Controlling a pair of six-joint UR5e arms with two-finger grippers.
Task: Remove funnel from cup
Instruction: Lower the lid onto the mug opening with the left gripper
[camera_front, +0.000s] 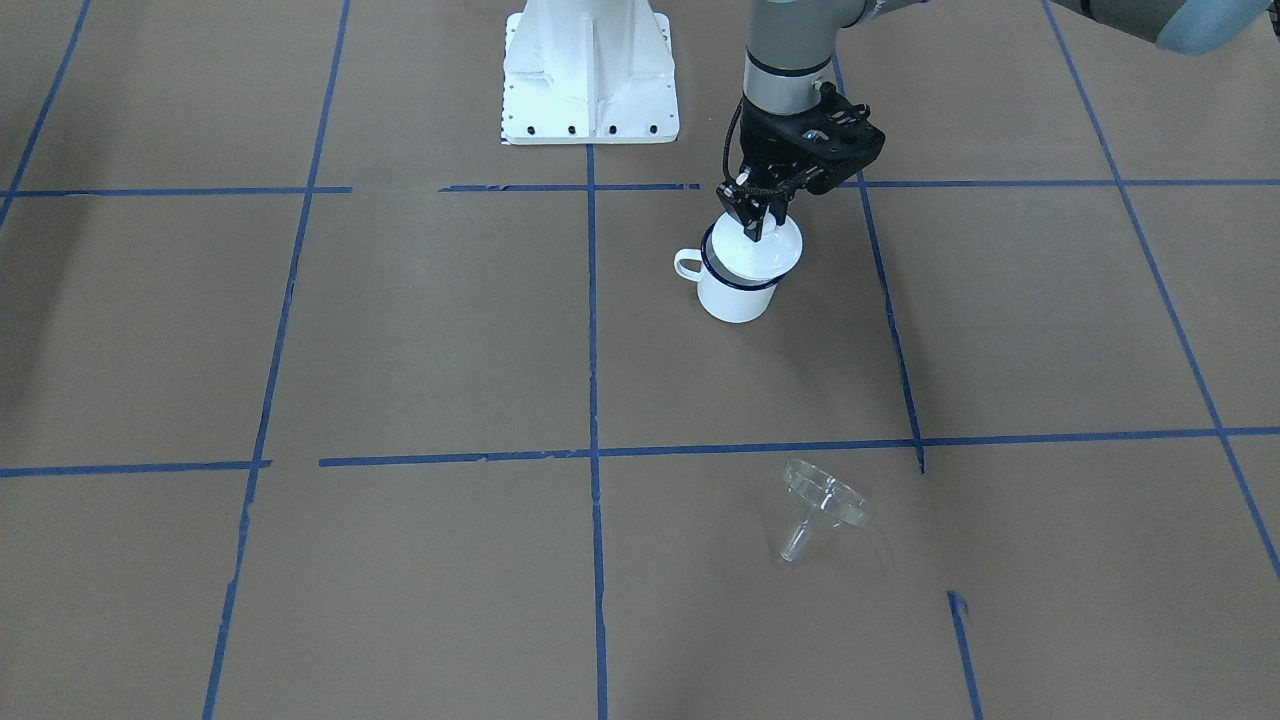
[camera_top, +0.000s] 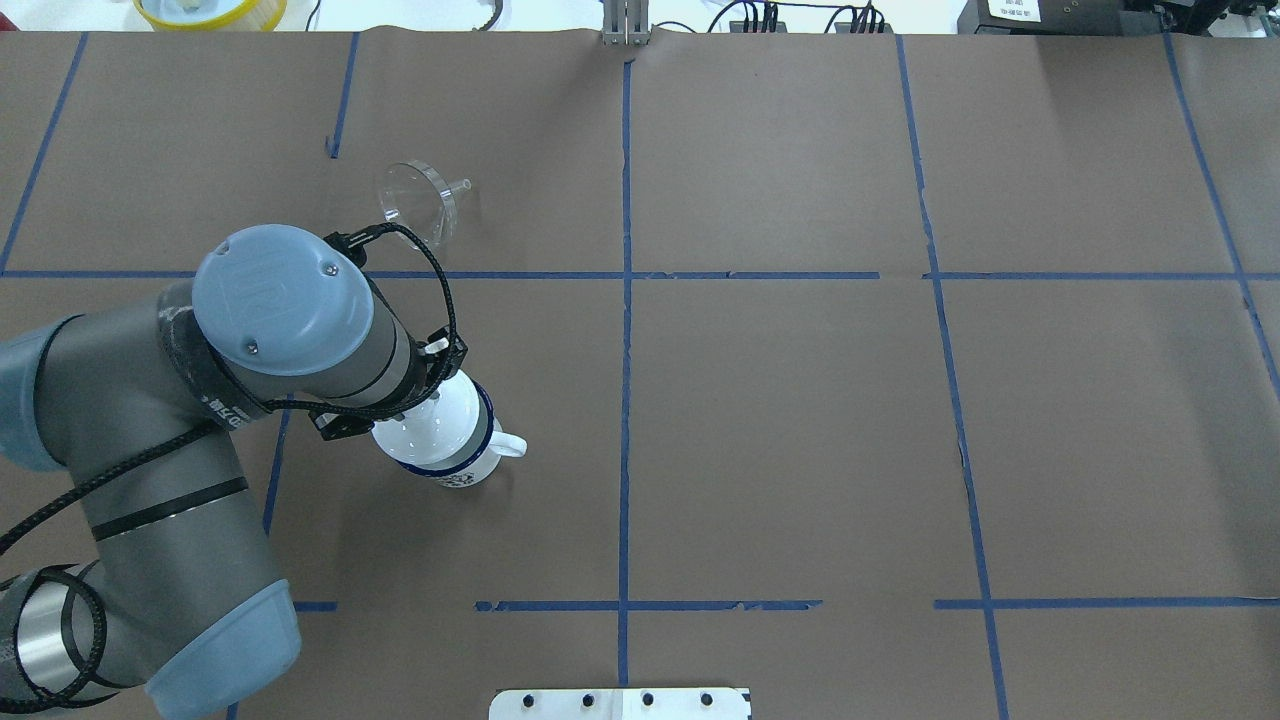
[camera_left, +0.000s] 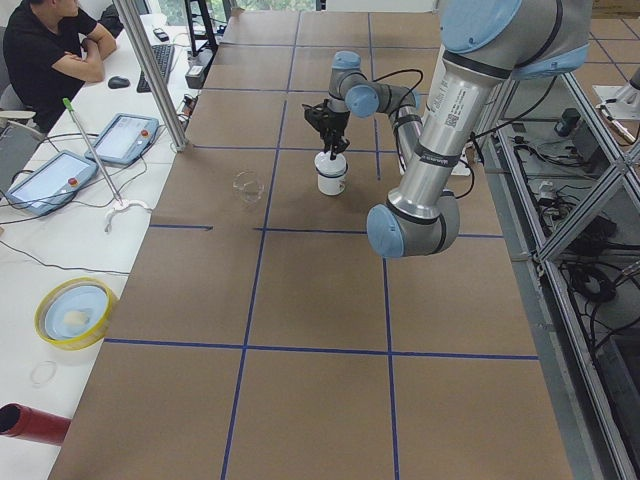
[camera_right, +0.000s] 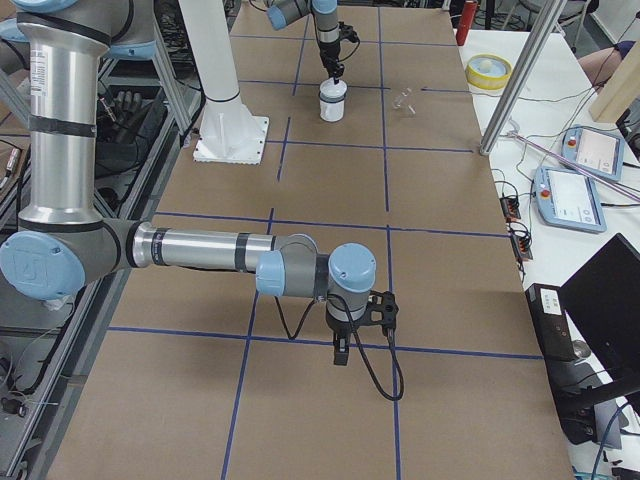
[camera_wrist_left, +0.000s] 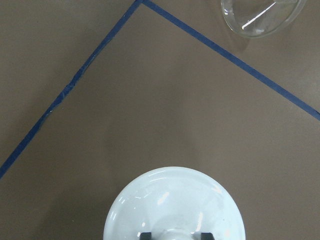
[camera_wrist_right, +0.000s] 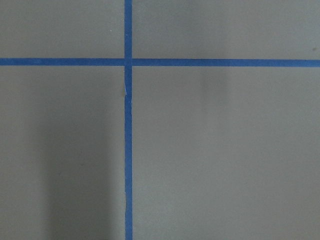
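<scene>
The clear plastic funnel (camera_front: 820, 505) is out of the cup (camera_front: 735, 295). It lies tipped on its side on the brown surface (camera_front: 400, 330), well apart from the cup on the side away from the robot's base, its thin spout pointing off along the surface. A blue tape line (camera_front: 760, 447) runs between funnel and cup. The cup is a white enamel mug with a dark blue rim. It stands upright, and its loop handle (camera_front: 688, 265) points toward the robot's right. A white domed lid (camera_front: 780, 255) sits over the cup's mouth; whether it is fully seated cannot be told. The left claw (camera_front: 757, 228) reaches straight down onto the top of this lid. In the left wrist view its two dark fingertips (camera_wrist_left: 145, 235) stand on either side of the lid's small knob (camera_wrist_left: 175, 234), clamped on it. The right claw (camera_right: 341, 355) hangs pointing down above the surface, far from the cup, over a crossing of blue tape. It shows only in the side view, and its fingers are wide apart.
</scene>
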